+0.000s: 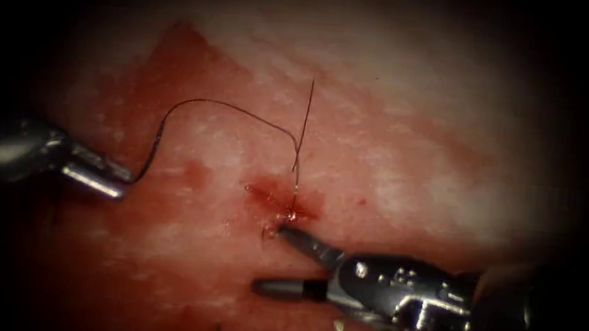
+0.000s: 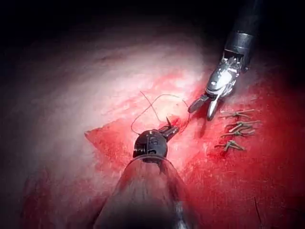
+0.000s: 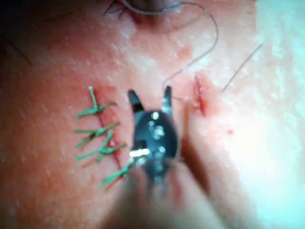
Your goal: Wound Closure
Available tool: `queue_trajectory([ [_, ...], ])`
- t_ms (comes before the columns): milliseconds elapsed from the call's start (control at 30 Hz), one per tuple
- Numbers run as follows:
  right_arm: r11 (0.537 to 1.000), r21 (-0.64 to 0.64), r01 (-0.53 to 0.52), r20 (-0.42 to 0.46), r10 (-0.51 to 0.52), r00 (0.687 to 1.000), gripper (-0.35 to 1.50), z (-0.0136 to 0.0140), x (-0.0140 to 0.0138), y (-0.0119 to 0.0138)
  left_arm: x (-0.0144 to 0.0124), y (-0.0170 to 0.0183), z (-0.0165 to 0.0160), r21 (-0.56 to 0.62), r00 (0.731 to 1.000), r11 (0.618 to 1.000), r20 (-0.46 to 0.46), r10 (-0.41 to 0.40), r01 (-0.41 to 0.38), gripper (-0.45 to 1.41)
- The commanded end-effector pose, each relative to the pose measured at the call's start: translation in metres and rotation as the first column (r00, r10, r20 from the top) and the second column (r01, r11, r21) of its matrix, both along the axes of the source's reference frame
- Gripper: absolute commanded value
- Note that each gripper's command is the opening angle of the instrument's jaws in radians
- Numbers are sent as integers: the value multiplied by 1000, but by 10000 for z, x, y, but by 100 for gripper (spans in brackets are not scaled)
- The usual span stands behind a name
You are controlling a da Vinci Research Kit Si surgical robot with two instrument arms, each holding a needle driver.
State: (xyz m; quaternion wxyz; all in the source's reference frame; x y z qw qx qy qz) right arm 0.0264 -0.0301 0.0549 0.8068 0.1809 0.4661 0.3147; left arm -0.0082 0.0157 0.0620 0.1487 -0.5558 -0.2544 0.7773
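Note:
The cut [image 1: 279,199] is a short red slit in the tissue [image 1: 393,159]. A dark thread [image 1: 229,105] comes up out of the cut, arcs over to the left and ends in my left tool [image 1: 127,182], whose jaws are shut on it well left of the cut. A separate straight dark line lies on the tissue above the cut. My right tool [image 1: 274,261] is just below and right of the cut, jaws open and holding nothing, its upper jaw tip close to the cut's lower end. The same open tool [image 3: 150,94] sits beside the cut [image 3: 199,98]. I cannot make out the needle.
Several earlier stitches with cut green ends [image 3: 100,133] lie in a row close to the right tool, also seen as stitch ends [image 2: 236,129]. Red fluid [image 1: 189,171] stains the tissue around the cut. The left tool's shaft [image 2: 147,191] runs in over the stained area.

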Motion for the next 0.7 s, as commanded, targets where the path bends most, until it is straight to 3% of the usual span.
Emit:
queue_trajectory([
  [33, 1000, 1, -1, 8, 1, 1000, 105, 6, -1, -10, -7, -7, 9, 17, 1000, 1000, -6, 3, -3, -45],
  [133, 1000, -1, -5, 12, 5, 1000, 105, 6, -2, -10, -7, -12, 18, 80, 999, 997, -42, 2, 1, -45],
  [167, 1000, -1, -5, 12, 5, 1000, 105, 6, -2, -10, -8, -12, 19, 106, 999, 994, -51, -4, 9, -33],
  [233, 1000, -2, -5, 12, 5, 1000, 105, 6, -2, -10, -10, -12, 20, 205, 996, 978, -89, -29, 47, 22],
  [300, 1000, -2, -5, 12, 5, 1000, 105, 7, -2, -10, -10, -13, 19, 246, 994, 967, -107, -38, 64, 64],
  [367, 1000, -2, -5, 12, 5, 1000, 105, 7, -3, -10, -10, -15, 18, 261, 990, 962, -135, -40, 74, 93],
  [533, 1000, -2, -5, 12, 5, 1000, 103, 7, -4, -10, -4, -16, 17, 251, 979, 963, -199, -44, 94, 111],
  [700, 1000, -5, -8, 15, 8, 1000, 101, 8, -6, -10, 16, -17, 15, 239, 965, 965, -259, -39, 104, 108],
])
